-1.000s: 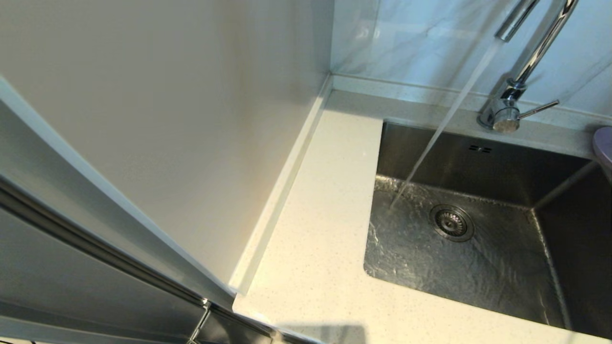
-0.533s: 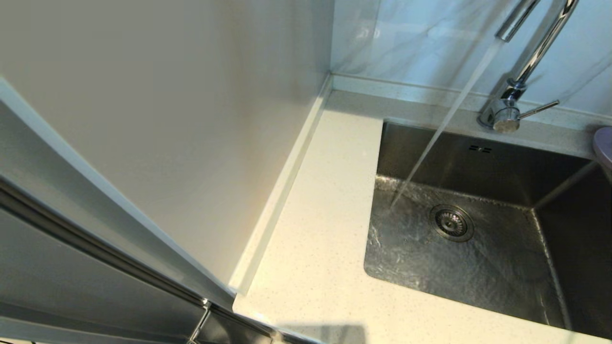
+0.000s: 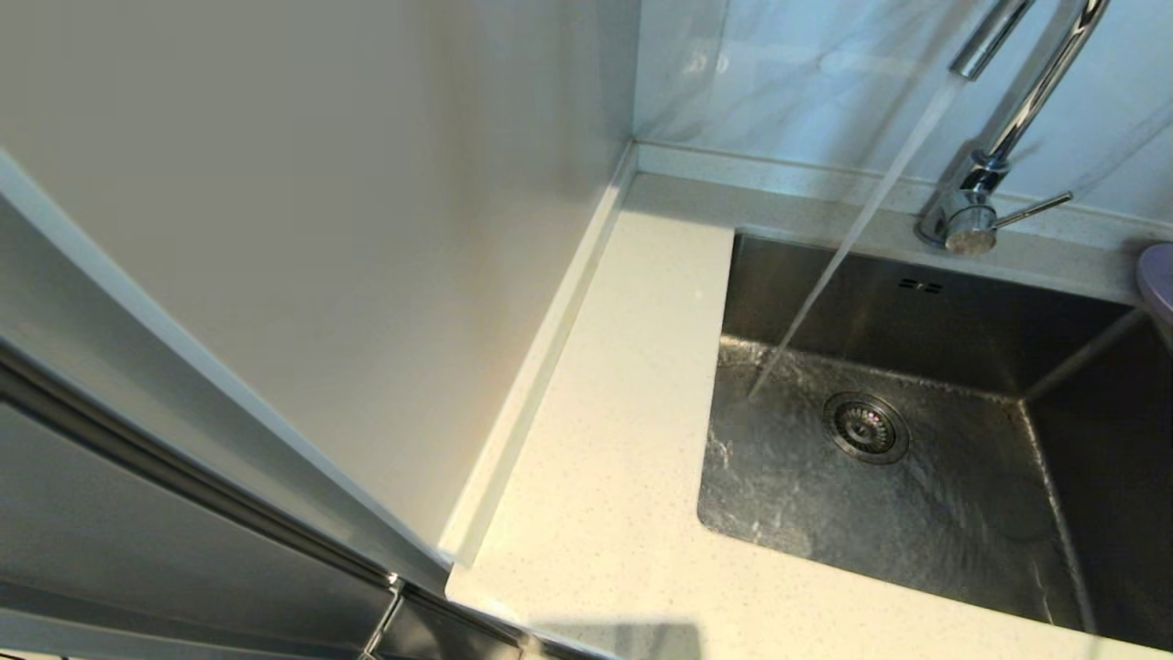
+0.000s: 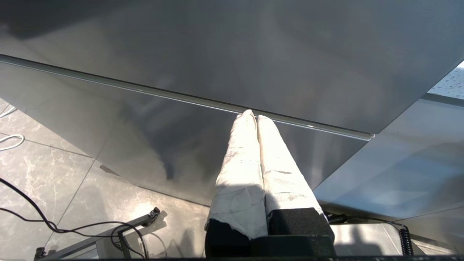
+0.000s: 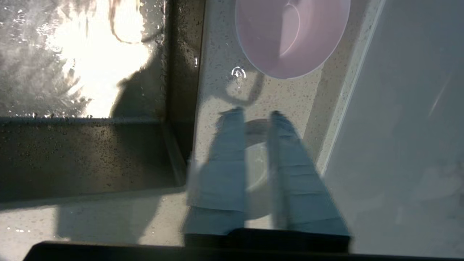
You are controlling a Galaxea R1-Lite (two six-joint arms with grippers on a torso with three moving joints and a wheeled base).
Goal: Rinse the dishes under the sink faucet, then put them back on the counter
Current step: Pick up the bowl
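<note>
The right gripper [image 5: 253, 119] hangs over the counter [image 5: 217, 90] beside the sink [image 5: 72, 145], pointing down, its fingers [image 5: 221, 163] slightly parted, with a whitish round thing showing in the gap between them; whether they touch it I cannot tell (motion blur). Just past the fingertips lies a pink bowl [image 5: 290, 36]. The left gripper [image 4: 253, 117] is parked low by a grey cabinet [image 4: 217, 72], fingers pressed together, empty. The faucet [image 3: 999, 137] runs into the sink. No readable writing.
</note>
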